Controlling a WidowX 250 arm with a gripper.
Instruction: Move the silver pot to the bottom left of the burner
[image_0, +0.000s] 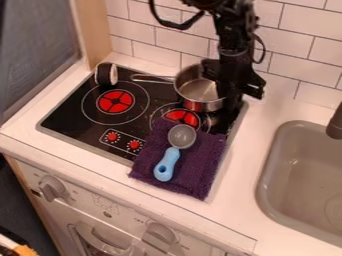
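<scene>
The silver pot (195, 90) stands at the back right of the black stove top, behind the right-hand burner (182, 117), its handle pointing left. My gripper (230, 102) hangs down at the pot's right side, overlapping its right rim in the view. Whether it touches or holds the pot I cannot tell. Over at the left is the other red burner (115, 101), with nothing on it.
A purple cloth (194, 172) covers the stove's front right corner, partly over the right-hand burner. On it lies a scoop with a blue handle (166, 165). A black and white roll-shaped object (106, 74) is at the back left. The sink (300, 175) is at right; a tiled wall stands behind.
</scene>
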